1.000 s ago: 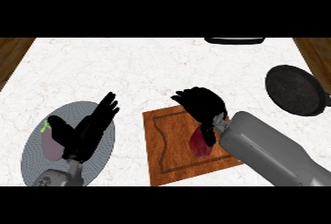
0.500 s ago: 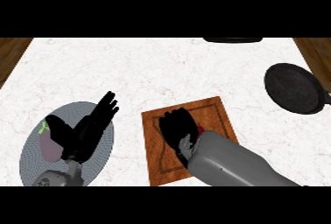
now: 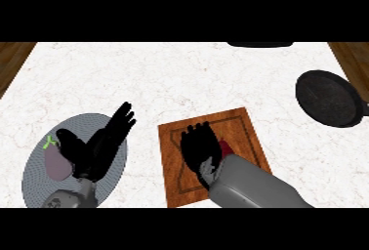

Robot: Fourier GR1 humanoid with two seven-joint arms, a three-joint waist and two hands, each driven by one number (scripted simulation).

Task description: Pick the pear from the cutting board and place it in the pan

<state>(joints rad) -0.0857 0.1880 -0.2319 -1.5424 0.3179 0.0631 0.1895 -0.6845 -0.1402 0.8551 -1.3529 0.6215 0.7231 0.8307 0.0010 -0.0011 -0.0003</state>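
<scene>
right hand [image 3: 199, 149] flat, fingers straight, over pear [image 3: 225, 147] on cutting board [image 3: 245, 128]

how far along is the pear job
Early stage. Nothing is placed: the pan at the right edge holds nothing. In hand: the right hand lies over the pear on the cutting board; a grasp isn't visible. Left: lift and carry it to the pan. The left hand rests open.

Plate [image 3: 36, 183] left, cutting board [image 3: 241, 127] middle, pan [image 3: 328, 97] far right
</scene>
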